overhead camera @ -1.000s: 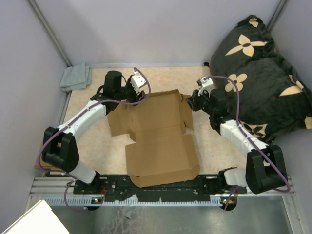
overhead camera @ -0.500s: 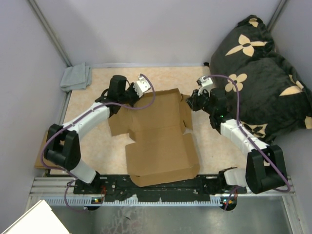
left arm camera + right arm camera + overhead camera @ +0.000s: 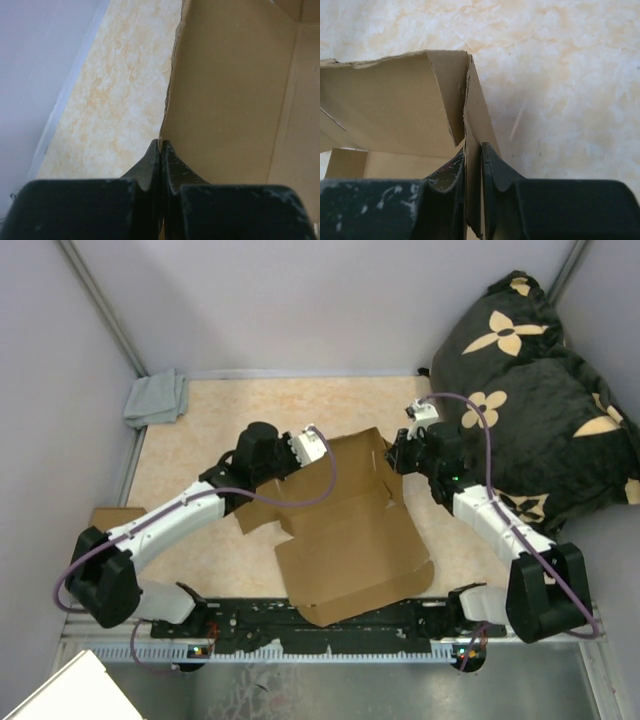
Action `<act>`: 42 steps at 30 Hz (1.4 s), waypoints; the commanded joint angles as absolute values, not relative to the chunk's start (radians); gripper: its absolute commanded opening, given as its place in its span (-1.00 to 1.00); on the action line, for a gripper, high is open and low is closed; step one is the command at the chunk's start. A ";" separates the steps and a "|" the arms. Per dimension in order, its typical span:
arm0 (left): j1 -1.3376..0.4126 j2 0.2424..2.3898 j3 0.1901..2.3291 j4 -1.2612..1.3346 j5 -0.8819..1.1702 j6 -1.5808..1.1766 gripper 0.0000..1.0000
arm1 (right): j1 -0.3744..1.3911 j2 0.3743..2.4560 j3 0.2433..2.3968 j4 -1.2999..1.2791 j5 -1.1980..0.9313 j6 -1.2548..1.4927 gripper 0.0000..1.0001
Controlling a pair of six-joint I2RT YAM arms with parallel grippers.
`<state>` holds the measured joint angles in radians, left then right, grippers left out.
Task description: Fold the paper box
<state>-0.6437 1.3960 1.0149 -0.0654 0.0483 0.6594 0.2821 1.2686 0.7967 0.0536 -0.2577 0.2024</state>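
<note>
The paper box (image 3: 350, 530) is plain brown cardboard, lying open and skewed in the middle of the table, its near corner by the arm bases. My left gripper (image 3: 300, 452) is shut on the box's far-left edge; in the left wrist view the black jaws (image 3: 161, 145) pinch the thin cardboard edge, with the box's inner panel (image 3: 230, 90) to the right. My right gripper (image 3: 396, 452) is at the far-right corner. There its jaws (image 3: 474, 150) are shut on an upright side flap (image 3: 476, 120), and a raised panel (image 3: 395, 105) stands to the left.
A grey cloth (image 3: 155, 398) lies at the back left corner. A black pillow with tan flowers (image 3: 530, 390) fills the right side. A small brown cardboard piece (image 3: 115, 517) sits at the left edge. The beige tabletop (image 3: 200, 430) lies left of the box.
My left gripper has shut on the box's far-left edge and moved right and nearer. The box has turned and slid to the right. The right gripper has stayed on its flap.
</note>
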 commanded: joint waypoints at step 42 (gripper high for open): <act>-1.109 1.068 0.538 0.506 -0.670 1.129 -1.00 | 0.199 0.879 0.654 -0.015 0.195 0.339 0.37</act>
<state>-1.1046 1.1423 0.5766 0.3649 -0.6868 1.0149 0.2523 0.7731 0.6048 -0.0868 0.0990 0.3122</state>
